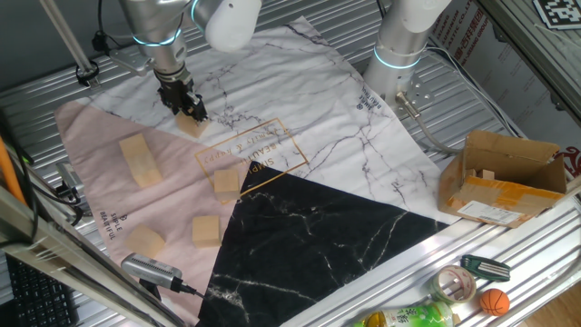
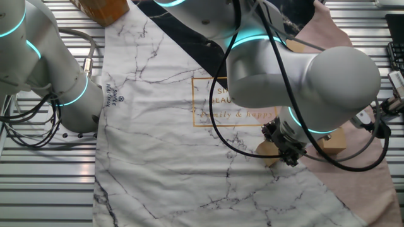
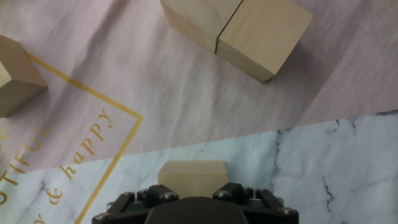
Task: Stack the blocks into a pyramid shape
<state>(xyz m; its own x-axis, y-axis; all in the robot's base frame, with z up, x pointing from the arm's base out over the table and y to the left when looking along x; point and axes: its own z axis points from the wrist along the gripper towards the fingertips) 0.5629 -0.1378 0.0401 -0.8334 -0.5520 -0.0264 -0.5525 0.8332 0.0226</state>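
the jaws [image 1: 189, 109] pinch one block [image 3: 193, 178] from its two sides, low over the marble cloth [image 1: 300, 82] near the gold print. in the hand view this block sits just in front of the jaws. a pair of blocks [image 3: 239, 31] lies touching side by side on the pink cloth [image 1: 100, 173] ahead. three more blocks lie apart: one [image 1: 226, 182] by the gold frame, one [image 1: 206, 231] below it, one [image 1: 145, 241] near the edge. the wood looks light, stiff and a little smooth, so i think a grip on two flat opposite faces holds it best. the cardboard box [image 1: 508, 177] stands open far right on the tabletop; inside i see only flaps.
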